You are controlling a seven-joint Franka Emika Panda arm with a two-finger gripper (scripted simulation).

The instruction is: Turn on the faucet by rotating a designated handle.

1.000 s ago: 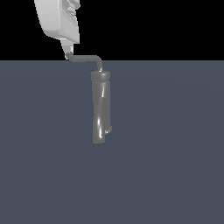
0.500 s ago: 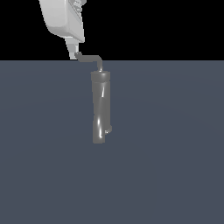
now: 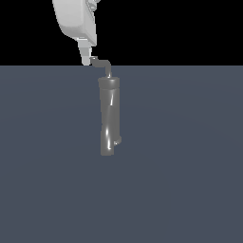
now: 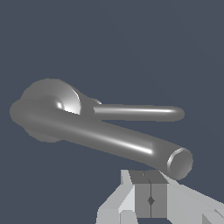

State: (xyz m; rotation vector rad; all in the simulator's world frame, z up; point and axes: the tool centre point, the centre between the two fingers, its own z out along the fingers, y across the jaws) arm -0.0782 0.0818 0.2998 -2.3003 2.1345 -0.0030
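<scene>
**A:** So where's the faucet (image 3: 109,116) being shown here?

**B:** It's standing upright on the dark grey desk (image 3: 190,166), a bit toward the exterior view's left of centre. Glossy grey cylinder, slightly twisted, with a small nub (image 3: 116,141) sticking out low down. The handle (image 3: 101,62) is being seen at the top: a thin bent rod rising from the cylinder's cap and running off toward the exterior view's left.

**A:** And the gripper?

**B:** The white gripper (image 3: 86,59) is being held right at the far tip of the handle, coming down from above. In the wrist view the handle (image 4: 105,135) is stretched across the frame, its flat end sitting just beside the fingertips (image 4: 151,199), with the faucet (image 4: 50,94) seen end-on behind it.

**A:** Is anything being gripped?

**B:** Doesn't look like it. The two grey pads are being pressed flat together with nothing between them, so the gripper is closed and empty. The handle is being touched, though.
</scene>
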